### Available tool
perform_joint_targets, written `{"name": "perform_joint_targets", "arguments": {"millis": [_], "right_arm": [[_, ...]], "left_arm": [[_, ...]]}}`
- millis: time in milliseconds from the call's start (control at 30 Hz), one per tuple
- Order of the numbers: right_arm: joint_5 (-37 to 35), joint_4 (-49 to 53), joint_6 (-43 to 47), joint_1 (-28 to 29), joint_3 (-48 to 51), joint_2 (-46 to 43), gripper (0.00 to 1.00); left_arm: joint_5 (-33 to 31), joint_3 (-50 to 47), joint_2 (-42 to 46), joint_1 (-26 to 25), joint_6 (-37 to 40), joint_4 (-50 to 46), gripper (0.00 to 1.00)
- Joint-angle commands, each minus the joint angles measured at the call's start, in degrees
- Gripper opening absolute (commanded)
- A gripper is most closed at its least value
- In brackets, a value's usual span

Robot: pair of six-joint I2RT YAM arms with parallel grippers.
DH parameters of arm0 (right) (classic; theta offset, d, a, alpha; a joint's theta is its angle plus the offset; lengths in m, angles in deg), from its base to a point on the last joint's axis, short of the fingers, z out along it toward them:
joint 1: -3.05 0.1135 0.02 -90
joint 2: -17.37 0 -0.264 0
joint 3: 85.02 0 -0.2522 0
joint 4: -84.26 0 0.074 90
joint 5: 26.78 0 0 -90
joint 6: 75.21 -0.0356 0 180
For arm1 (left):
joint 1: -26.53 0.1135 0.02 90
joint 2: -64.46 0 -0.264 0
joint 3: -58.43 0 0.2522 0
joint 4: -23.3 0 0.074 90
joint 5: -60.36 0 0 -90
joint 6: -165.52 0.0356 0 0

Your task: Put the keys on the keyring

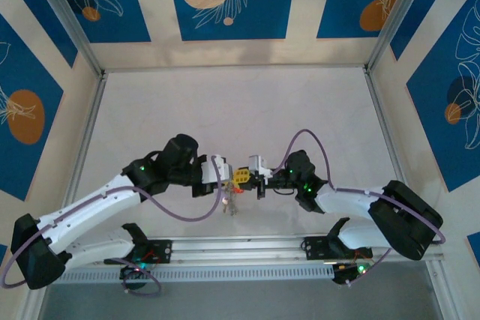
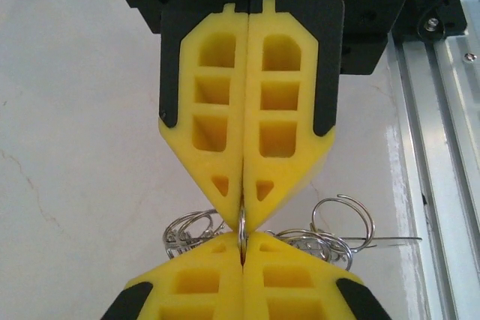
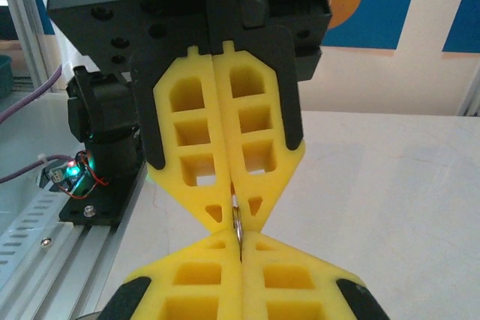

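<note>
Left gripper (image 2: 241, 249) and right gripper (image 3: 240, 251) meet tip to tip, toward 6 o'clock of the desk (image 1: 225, 103) centre. Both are clamped on the keyring (image 2: 241, 230), seen edge-on. Small metal loops (image 2: 330, 239) cluster at 3 and 9 o'clock of the pinch.

Two claws (left claw (image 2: 241, 267), right claw (image 3: 240, 260)), two yellow fingers (image 2: 195, 282) each; one keyring (image 2: 242, 224); keys (image 1: 230, 204) bunched, count unclear

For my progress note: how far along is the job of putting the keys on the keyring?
Done: the keyring is gripped, pinched edge-on between the shut left end effector and right end effector, tip to tip. In hand: a bunch of wire loops hangs beside the tips. Left: I see no key clearly threaded, so threading seems still ahead.
</note>
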Motion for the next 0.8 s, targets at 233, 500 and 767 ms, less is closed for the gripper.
{"name": "perform_joint_targets", "arguments": {"millis": [233, 500, 767], "right_arm": [[2.09, 13.60, 5.96, -1.02, -3.43, -3.81, 0.26], [3.76, 11.82, 4.23, -0.98, -4.41, -2.54, 0.30], [5.54, 10.17, 3.13, -0.35, -5.60, -0.17, 0.30]], "left_arm": [[-6.57, 20.34, -8.43, -0.88, 12.06, -26.36, 0.00], [-14.17, 27.47, -14.62, -5.74, 14.68, -35.02, 0.00], [-16.60, 30.66, -18.23, -7.85, 13.86, -36.26, 0.00]]}}
